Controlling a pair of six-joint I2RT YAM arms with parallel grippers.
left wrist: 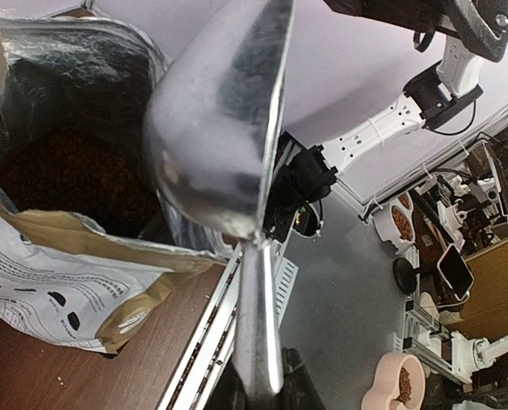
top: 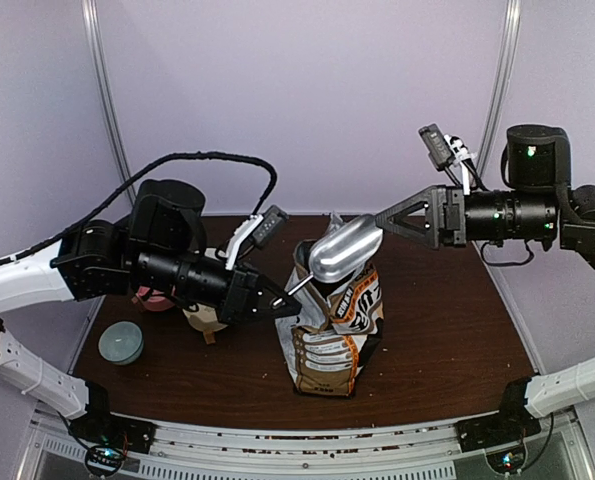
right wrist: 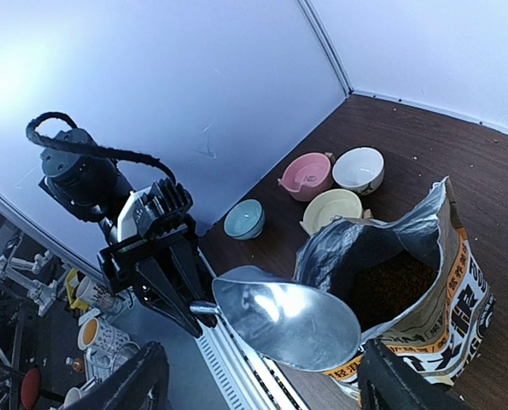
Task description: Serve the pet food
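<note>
One scoop [top: 342,250] aloft mid-frame | left pincer [top: 289,296] clamps its handle above bag [top: 332,335] | right pincer [top: 382,218] gapes empty | risk: scoop snags rim, unheld bag topples, kibble [right wrist: 390,286] spills

Brown kibble [right wrist: 394,289] inside open bag [right wrist: 460,318]

Open paper bag [top: 332,330] upright on brown table [top: 447,330], silver scoop [top: 345,250], teal bowl [top: 121,342]

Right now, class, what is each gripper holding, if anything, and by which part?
The left gripper holds the metal scoop by the end of its handle, bowl empty above the bag. The right gripper holds nothing.
</note>
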